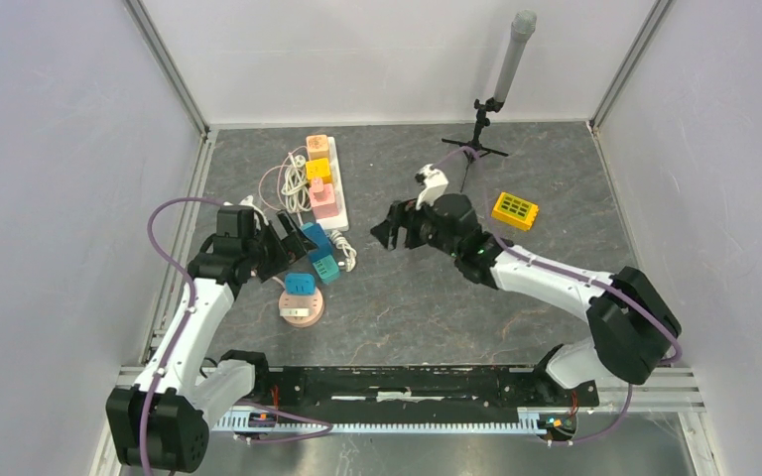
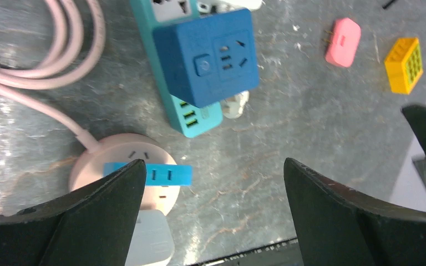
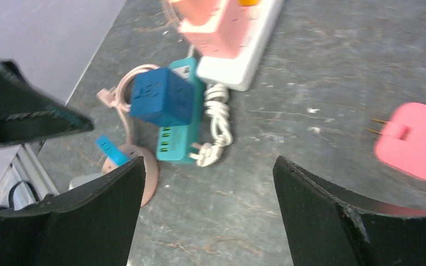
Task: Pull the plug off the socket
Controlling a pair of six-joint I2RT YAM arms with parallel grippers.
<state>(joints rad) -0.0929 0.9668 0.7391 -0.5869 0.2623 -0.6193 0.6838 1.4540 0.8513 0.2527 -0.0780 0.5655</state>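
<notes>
Right wrist view: my right gripper (image 3: 208, 166) gapes empty, the pink plug (image 3: 416, 141) lies free at right, prongs bare, apart from the white socket strip (image 3: 238, 61); a careless swing could knock it away.

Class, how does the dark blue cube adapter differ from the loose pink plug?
The blue cube adapter is dark blue and blocky; the pink plug is pink, flatter and rounded. The cube shows socket holes and a button; the pink plug shows bare prongs. The cube sits on the teal power strip; the pink plug lies apart on the table. Both are small plastic electrical fittings.
</notes>
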